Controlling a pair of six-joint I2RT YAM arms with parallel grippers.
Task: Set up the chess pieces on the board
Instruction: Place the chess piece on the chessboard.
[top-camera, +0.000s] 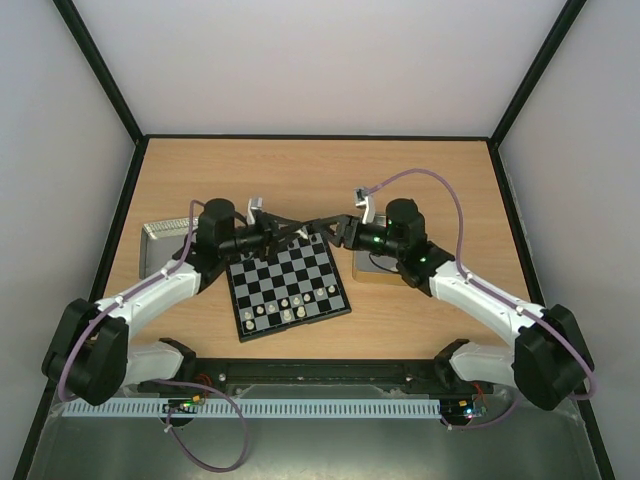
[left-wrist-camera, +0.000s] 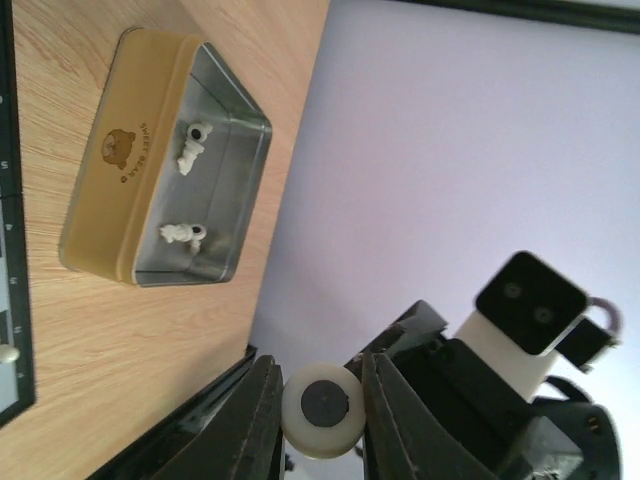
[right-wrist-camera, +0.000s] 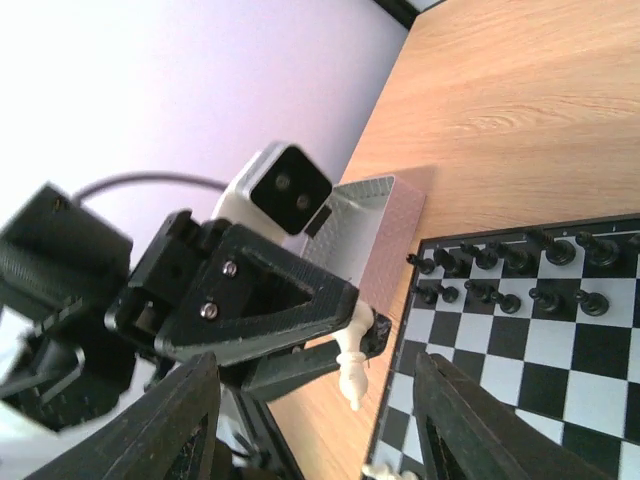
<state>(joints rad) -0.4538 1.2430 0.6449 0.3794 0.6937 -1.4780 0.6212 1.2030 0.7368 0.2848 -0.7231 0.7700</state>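
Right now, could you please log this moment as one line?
left gripper: shut on white piece | right gripper: open | board: black pieces in two rows | gold tin: spare white pieces inside

**Surface materials and finishes at the table workspace**

The flat light-brown wood-grain table (top-camera: 300, 170) is smooth with a low sheen. The rectangular gold-painted metal tin (left-wrist-camera: 100, 200) has a satin outer wall and a bright, bare, reflective interior. The rectangular silver metal tray (right-wrist-camera: 392, 235) carries a fine embossed texture. The square black-and-silver chessboard (right-wrist-camera: 520, 345) is smooth and semi-glossy. The rounded cream plastic chess piece (left-wrist-camera: 322, 408) is smooth. The black plastic fingers (left-wrist-camera: 250, 420) of the left gripper (left-wrist-camera: 322, 415) are matt and slightly rough.
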